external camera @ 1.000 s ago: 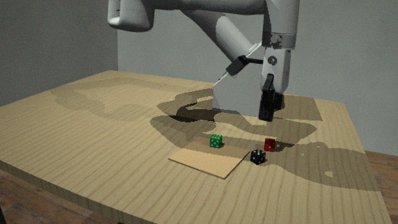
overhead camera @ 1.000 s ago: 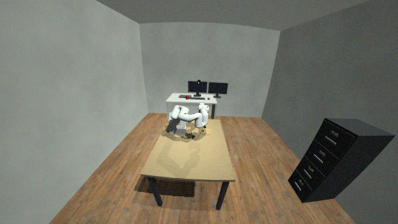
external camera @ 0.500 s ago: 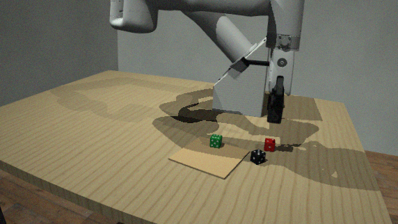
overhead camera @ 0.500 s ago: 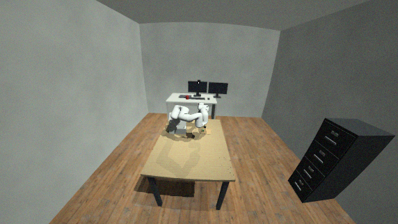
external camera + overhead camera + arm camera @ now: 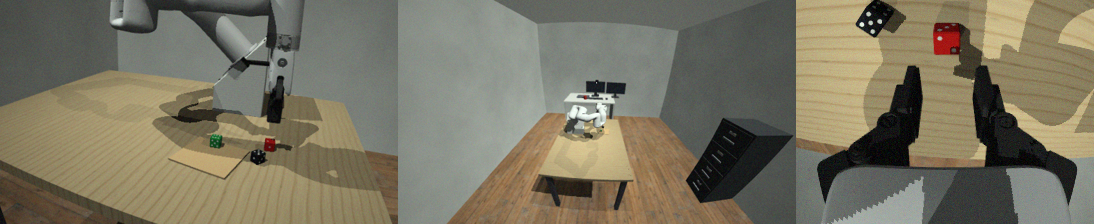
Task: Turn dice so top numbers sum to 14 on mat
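My claw hangs above the wooden table, fingers pointing down, half parted with nothing between them. I take the tan mat as my landmark. The green die sits on the mat's far edge, its top showing many white pips that I cannot count. The red die lies off the mat, on bare table just beyond its far right corner, and in my wrist view it sits just ahead of my fingertips, slightly left of the right one. The black die rests at the mat's right edge; whether it overlaps the mat I cannot tell. My claw hovers almost straight over the red die, well above it.
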Controlling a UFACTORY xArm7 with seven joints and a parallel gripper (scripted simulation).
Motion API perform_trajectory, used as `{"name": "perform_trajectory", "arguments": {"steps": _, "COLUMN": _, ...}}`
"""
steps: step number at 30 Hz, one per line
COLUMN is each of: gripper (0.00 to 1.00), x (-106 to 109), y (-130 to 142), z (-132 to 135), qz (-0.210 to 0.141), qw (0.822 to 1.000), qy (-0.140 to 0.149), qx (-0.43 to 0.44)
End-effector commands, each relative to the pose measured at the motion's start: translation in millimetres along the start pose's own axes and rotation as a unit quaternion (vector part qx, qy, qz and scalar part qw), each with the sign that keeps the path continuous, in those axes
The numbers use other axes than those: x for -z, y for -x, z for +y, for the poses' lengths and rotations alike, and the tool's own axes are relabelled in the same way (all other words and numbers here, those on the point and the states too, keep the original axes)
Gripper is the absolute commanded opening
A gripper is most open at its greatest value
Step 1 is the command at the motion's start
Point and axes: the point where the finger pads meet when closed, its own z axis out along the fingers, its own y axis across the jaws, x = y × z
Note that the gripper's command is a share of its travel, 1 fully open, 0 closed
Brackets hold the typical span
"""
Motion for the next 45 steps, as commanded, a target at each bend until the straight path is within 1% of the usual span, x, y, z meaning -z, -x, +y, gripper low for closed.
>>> {"name": "perform_trajectory", "arguments": {"steps": 1, "gripper": 0.42, "x": 2, "y": 1, "z": -1, "qz": -0.001, "qw": 1.0, "qy": -0.002, "qx": 0.0}}
{"name": "perform_trajectory", "arguments": {"steps": 28, "gripper": 0.42, "x": 1, "y": 1, "z": -1, "qz": -0.001, "qw": 1.0, "qy": -0.002, "qx": 0.0}}
{"name": "perform_trajectory", "arguments": {"steps": 45, "gripper": 0.42, "x": -14, "y": 1, "z": -1, "qz": -0.001, "qw": 1.0, "qy": -0.002, "qx": 0.0}}
